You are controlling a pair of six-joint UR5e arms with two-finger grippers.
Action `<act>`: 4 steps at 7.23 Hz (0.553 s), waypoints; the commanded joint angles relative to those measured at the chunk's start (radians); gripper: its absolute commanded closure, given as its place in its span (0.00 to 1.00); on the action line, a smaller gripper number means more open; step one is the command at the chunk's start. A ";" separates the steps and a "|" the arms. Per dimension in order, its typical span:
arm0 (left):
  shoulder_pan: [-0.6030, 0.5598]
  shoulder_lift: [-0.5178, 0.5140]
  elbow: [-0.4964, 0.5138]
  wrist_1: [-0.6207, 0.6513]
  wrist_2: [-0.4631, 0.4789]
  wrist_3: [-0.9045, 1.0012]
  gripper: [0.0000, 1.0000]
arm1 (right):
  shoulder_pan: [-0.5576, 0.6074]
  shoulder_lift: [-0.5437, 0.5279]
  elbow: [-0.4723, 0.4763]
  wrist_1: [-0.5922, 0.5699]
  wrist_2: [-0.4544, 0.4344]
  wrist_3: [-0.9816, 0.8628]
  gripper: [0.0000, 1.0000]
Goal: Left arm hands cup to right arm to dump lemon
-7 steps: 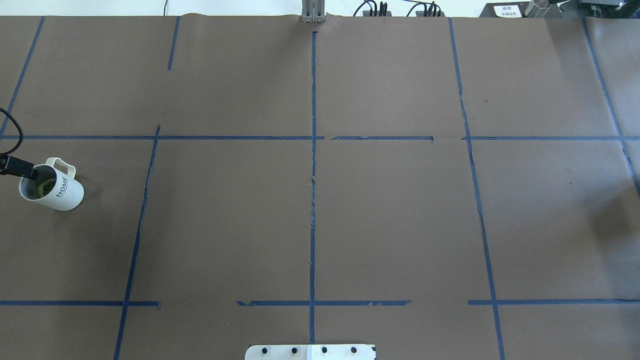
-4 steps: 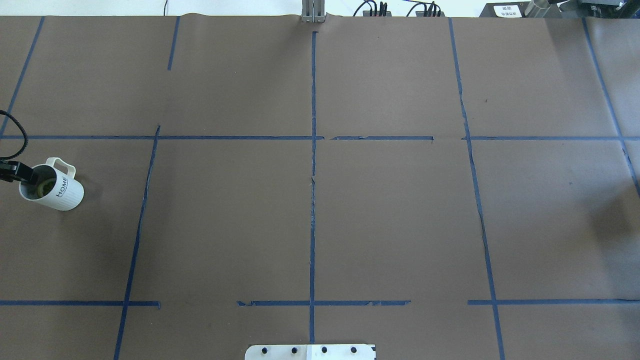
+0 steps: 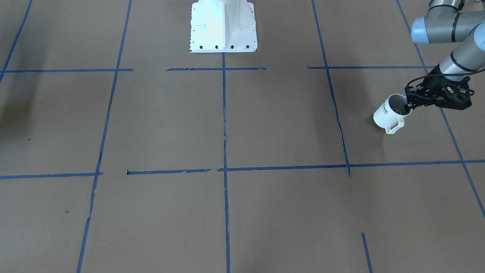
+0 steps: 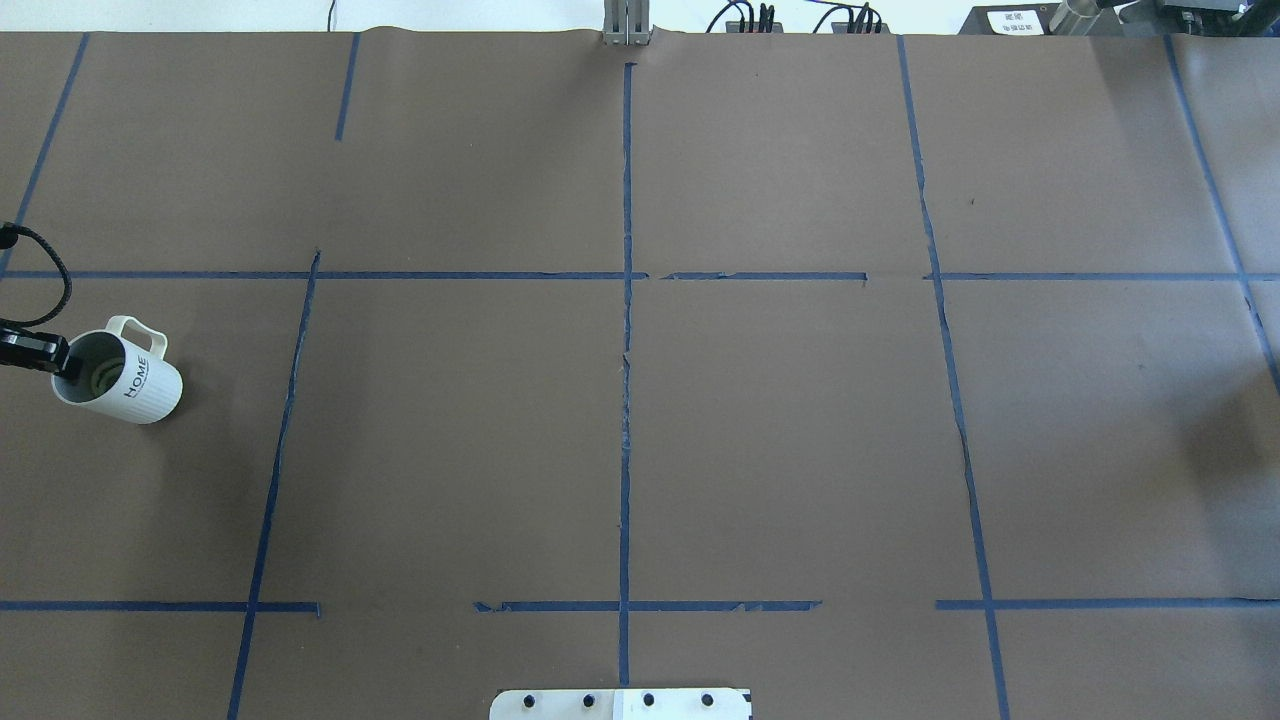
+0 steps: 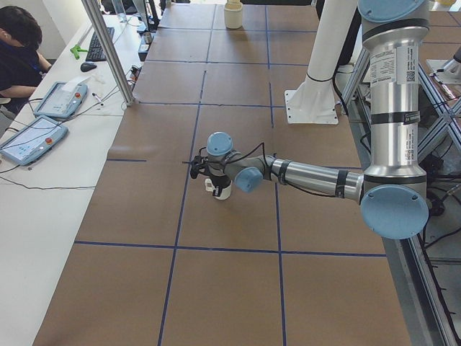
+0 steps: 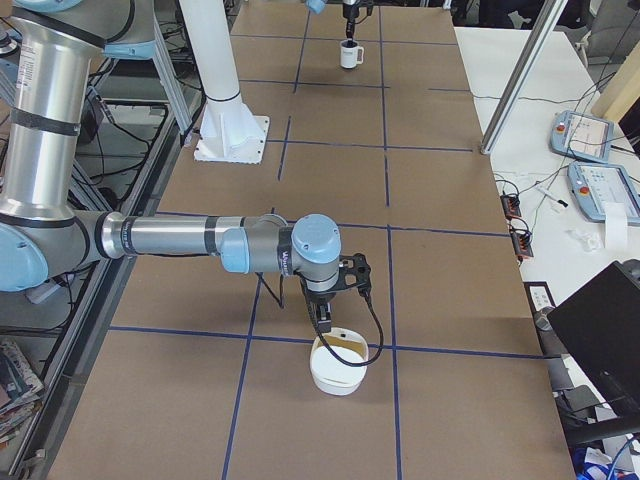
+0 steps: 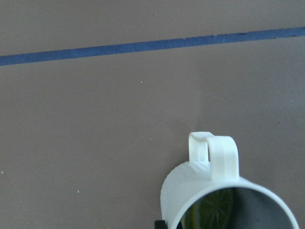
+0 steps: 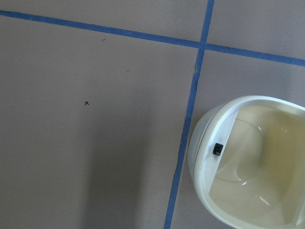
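Observation:
The white "HOME" cup [image 4: 128, 382] is at the table's far left, upright, with its handle toward the far side. The yellow-green lemon [image 7: 212, 212] lies inside it. My left gripper [image 4: 58, 357] is shut on the cup's rim, with one finger inside the mouth; this also shows in the front view, gripper [image 3: 408, 107] on cup [image 3: 386, 113]. My right gripper [image 6: 322, 318] shows only in the exterior right view, far from the cup and just above a cream bowl [image 6: 335, 368]; I cannot tell whether it is open or shut.
The cream bowl [image 8: 252, 157] sits beside a blue tape crossing at the table's right end. The robot's white base [image 3: 223, 26] stands mid-table at my edge. Operators' tablets [image 5: 32, 137] lie on a side table, where a person sits.
The cup has shifted slightly to the right and stayed upright, moving with the left gripper on its rim. Nothing else in the overhead view has moved.

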 commanded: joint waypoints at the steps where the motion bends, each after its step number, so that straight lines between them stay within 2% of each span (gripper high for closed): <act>1: -0.029 -0.018 -0.119 0.154 0.005 0.000 1.00 | 0.000 0.000 0.001 0.002 -0.001 -0.005 0.00; 3: -0.031 -0.124 -0.236 0.412 0.007 -0.089 1.00 | -0.009 0.005 0.001 0.107 -0.001 0.007 0.00; 4: -0.024 -0.200 -0.240 0.457 0.007 -0.224 1.00 | -0.040 0.024 0.001 0.199 -0.004 0.008 0.01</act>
